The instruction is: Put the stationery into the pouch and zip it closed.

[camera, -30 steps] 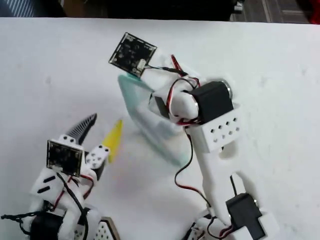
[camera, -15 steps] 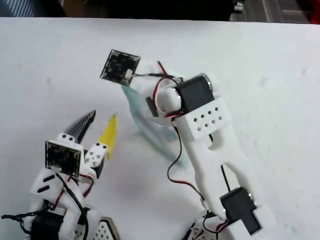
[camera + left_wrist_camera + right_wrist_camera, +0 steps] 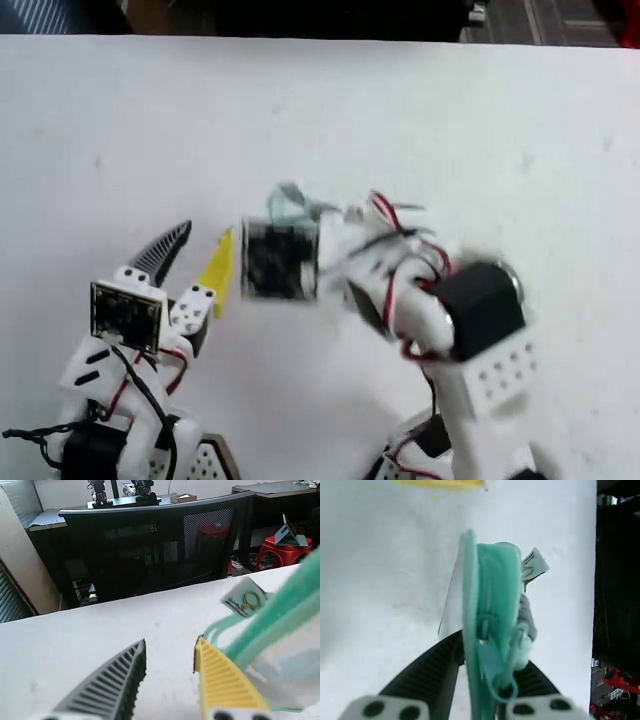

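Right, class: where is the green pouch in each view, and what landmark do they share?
High view: pouch mid-table, just beyond the wrist camera.
Left wrist view: pouch beside the yellow finger.
Right wrist view: pouch clamped in the right gripper.
Shared landmark: that yellow finger.

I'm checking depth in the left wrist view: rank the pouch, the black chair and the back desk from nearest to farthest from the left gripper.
From the left gripper:
1. pouch, right beside the yellow finger.
2. black chair, just past the far edge of the table.
3. back desk, behind the chair, across the room.
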Robot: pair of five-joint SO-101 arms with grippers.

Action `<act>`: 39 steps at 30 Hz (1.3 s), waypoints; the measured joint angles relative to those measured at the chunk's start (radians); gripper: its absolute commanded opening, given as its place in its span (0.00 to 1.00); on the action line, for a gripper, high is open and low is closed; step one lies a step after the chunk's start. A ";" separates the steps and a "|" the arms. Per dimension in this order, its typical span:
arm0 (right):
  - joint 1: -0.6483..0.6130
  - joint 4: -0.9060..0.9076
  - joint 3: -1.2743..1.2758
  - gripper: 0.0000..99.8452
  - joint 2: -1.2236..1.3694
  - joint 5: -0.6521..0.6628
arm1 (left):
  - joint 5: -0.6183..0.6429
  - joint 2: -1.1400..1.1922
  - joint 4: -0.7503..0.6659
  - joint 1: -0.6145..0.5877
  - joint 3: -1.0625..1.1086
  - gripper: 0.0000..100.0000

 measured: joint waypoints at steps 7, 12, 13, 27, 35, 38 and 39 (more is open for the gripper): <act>-0.028 0.000 0.287 0.02 -0.302 0.221 | 0.000 0.000 0.000 0.000 0.000 0.18; -0.137 0.000 0.436 0.02 -0.503 0.241 | 0.000 0.000 0.000 0.000 0.000 0.18; -0.149 0.000 0.443 0.02 -0.519 0.241 | 0.000 0.000 0.000 0.000 0.000 0.18; -0.292 0.000 0.450 0.02 -0.516 0.230 | -0.095 0.002 0.029 0.267 0.071 0.18; -0.485 0.000 0.446 0.02 -0.408 0.170 | -0.095 0.005 -0.235 0.327 0.270 0.18; -0.489 -0.002 0.436 0.02 -0.358 0.170 | -0.095 0.005 -0.227 0.327 0.272 0.18; -0.488 -0.002 0.427 0.02 -0.345 0.170 | -0.095 0.005 -0.210 0.330 0.270 0.18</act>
